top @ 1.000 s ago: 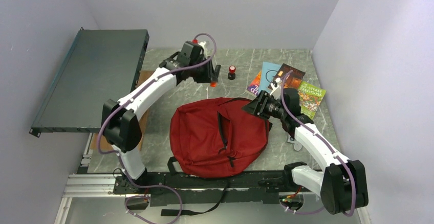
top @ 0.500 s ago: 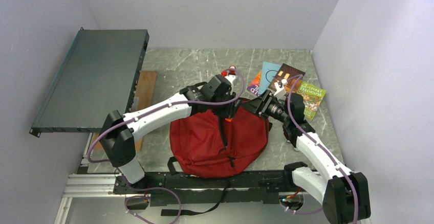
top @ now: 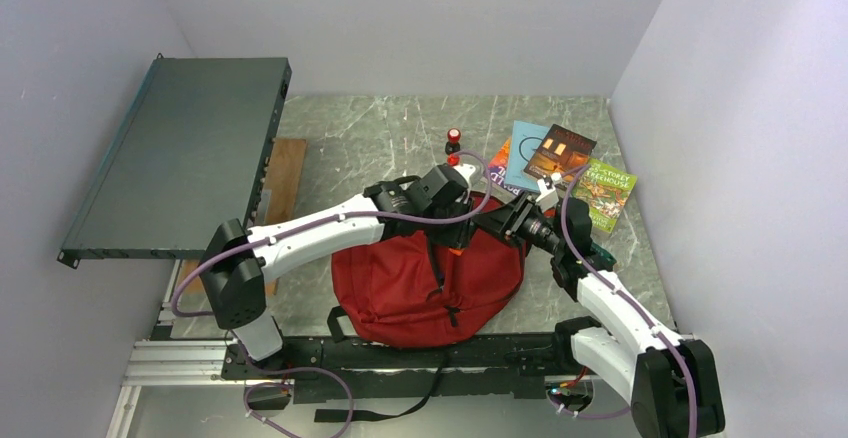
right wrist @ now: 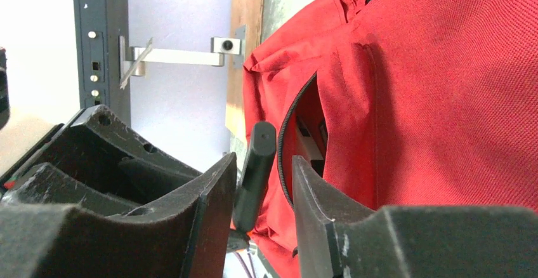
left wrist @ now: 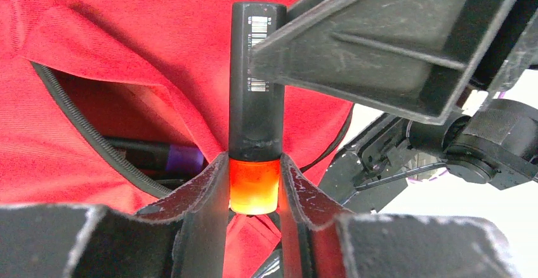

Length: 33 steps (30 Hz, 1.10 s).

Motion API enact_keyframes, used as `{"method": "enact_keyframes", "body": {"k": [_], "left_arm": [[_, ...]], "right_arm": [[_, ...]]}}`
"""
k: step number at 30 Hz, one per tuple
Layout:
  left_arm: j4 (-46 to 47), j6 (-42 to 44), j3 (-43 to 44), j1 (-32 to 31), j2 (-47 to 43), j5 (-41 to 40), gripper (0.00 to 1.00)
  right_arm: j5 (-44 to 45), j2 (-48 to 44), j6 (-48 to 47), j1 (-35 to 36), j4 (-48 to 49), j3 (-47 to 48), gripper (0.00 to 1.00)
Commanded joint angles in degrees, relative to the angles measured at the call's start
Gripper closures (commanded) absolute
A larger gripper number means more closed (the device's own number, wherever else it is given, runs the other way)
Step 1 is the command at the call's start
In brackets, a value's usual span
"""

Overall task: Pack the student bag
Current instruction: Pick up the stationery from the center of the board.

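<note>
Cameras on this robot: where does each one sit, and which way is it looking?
Top external: high behind the arms, looking down at the table, red backpack and books; left arm and right arm show.
Left wrist: on the left arm, looking along its left pincer, which holds a black marker by the backpack's open pocket.
Right wrist: on the right arm, looking past the right pincer across the backpack.
Shared: both wrist views show the marker and pocket.

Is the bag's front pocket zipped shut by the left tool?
No: the left wrist view shows the student bag with its pocket gaping open beside the marker clamped in the left tool, a black-and-purple pen inside.
</note>
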Motion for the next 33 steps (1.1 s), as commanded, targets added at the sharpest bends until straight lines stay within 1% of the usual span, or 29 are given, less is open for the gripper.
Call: {"method": "enact_keyframes", "body": {"k": [1,3,7,9,10,11,12,13,16,17,20,22,24,27,33], "left_arm": [[0.5,-0.2,4.3,-1.0,1.0,-1.2,0.96],[0.6,-0.2,4.7,-1.2,1.3,-1.2,0.96],[0.7,-0.3,5.3,-1.5,2.1,-1.2,0.96],[0.7,-0.2,5.6,-1.7,2.4,-1.2,0.96],[0.7,-0.1,5.7,-1.7,2.6,-1.2,0.96],[0.6,-0.1,5.9,-1.7,2.7,-1.1,0.95],[0.4,0.0,6.0,-1.8,2.9,-1.0,0.91],[0.1,0.0,6.1,-1.8,2.7,-1.2,0.84],[0.2,0.4,4.8,-1.7,1.3,-1.2,0.55],[0.0,0.7,4.1,-1.7,0.3,-2.2,0.47],[-0.8,2.2,1.8,-1.6,-3.6,-5.6,0.27],[-0.9,3.1,-0.8,-1.5,-7.7,-7.7,0.18],[-1.4,3.4,-2.9,-1.1,-11.0,-8.9,0.12],[-2.2,3.1,-5.7,0.0,-15.4,-10.3,0.07],[-2.0,1.4,-9.7,2.1,-23.4,-13.1,0.05]], "right_arm": [[-0.6,-1.0,2.4,-0.1,5.5,-1.0,0.61],[-0.5,-1.2,2.8,-0.1,5.6,-1.3,0.62],[-1.2,-0.9,4.2,-0.2,7.7,-2.1,0.70],[-1.6,-0.4,5.1,-0.1,8.9,-2.5,0.76],[-1.8,-0.2,5.6,-0.1,9.8,-2.7,0.82],[-2.0,0.0,6.0,-0.2,10.6,-2.9,0.89],[-2.0,0.4,6.1,-0.1,11.2,-2.9,0.96],[-2.0,0.8,5.9,-0.1,11.3,-2.7,1.00],[-2.0,2.3,4.0,-0.2,10.7,-1.7,1.00],[-1.9,2.9,3.3,-0.2,10.2,-1.2,1.00],[-1.6,4.9,-1.1,-0.2,7.6,1.0,1.00],[-1.7,6.5,-5.2,-0.1,5.0,3.4,1.00],[-1.3,8.3,-9.8,0.4,1.3,7.4,1.00],[0.0,11.8,-15.6,2.6,-4.3,12.7,1.00],[4.3,20.6,-21.5,10.3,-9.8,19.3,1.00]]}}
